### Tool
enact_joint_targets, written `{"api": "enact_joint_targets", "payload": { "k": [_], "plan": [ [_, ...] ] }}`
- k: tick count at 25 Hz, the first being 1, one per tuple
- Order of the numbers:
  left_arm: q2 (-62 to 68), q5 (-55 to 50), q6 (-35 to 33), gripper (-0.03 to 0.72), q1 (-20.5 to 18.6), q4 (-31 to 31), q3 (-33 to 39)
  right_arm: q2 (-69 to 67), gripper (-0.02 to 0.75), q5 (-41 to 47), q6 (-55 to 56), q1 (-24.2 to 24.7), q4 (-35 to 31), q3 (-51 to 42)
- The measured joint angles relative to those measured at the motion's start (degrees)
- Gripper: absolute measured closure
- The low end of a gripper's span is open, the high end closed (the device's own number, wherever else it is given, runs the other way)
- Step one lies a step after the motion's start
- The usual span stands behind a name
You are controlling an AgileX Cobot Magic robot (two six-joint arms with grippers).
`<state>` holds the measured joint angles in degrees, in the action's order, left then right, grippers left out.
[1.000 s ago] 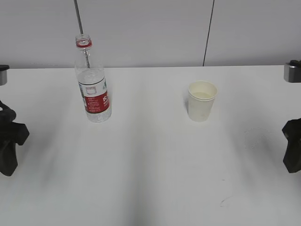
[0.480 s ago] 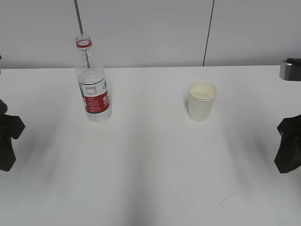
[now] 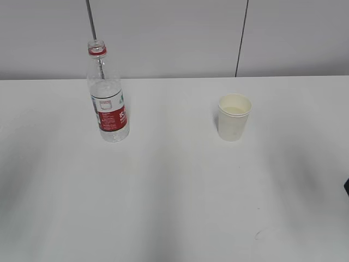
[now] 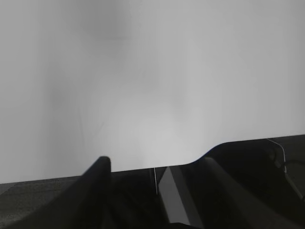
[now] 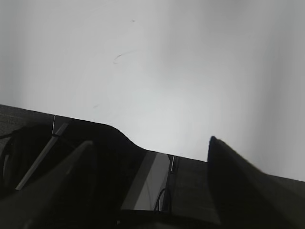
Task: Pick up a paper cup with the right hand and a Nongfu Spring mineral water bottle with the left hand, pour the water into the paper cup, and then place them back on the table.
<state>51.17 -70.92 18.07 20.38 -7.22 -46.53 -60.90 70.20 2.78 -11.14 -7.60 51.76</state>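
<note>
The Nongfu Spring mineral water bottle (image 3: 108, 95) stands upright and uncapped at the back left of the white table (image 3: 174, 191). The cream paper cup (image 3: 234, 117) stands upright to its right, well apart from it. Neither wrist view shows either of them. My left gripper (image 4: 155, 160) is open over the table's near edge, with nothing between its dark fingers (image 4: 97, 174). The right gripper (image 5: 150, 140) is also open and empty, over the table edge. In the exterior view only a dark sliver of the right hand (image 3: 347, 188) shows at the right border.
A small dark scratch mark (image 3: 259, 234) sits on the table near the front right and also shows in the right wrist view as the scratch (image 5: 121, 56). Below the table edge lie dark floor and a grey frame part (image 4: 174, 195).
Both arms have drawn back out of the exterior view, the left off the left border, the right down to the right border. Bottle and cup have not moved.
</note>
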Motion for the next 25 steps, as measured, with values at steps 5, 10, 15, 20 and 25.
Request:
{"api": "enact_joint_targets", "payload": {
  "k": [5,10,15,20,25],
  "plan": [
    [-9.5,-0.4,0.0,0.361,0.0,-4.0,4.2,5.4,0.199,0.2,-2.1,0.0,0.5,-1.6],
    [-19.6,-0.8,0.0,0.399,0.0,-4.9,7.5,10.7,0.2,0.5,-4.6,0.0,1.8,-5.6],
    [-28.8,0.7,0.0,0.418,0.0,-4.8,10.3,18.3,0.2,-1.1,-5.9,0.0,1.9,-10.4],
    [-35.5,2.5,-3.7,0.439,0.0,-2.7,12.5,26.0,0.201,-6.2,-9.2,0.0,2.0,-15.1],
    [-40.3,3.5,-6.0,0.445,0.0,-1.9,13.6,33.6,0.202,-11.0,-11.0,0.0,2.0,-19.5]
  ]
}}
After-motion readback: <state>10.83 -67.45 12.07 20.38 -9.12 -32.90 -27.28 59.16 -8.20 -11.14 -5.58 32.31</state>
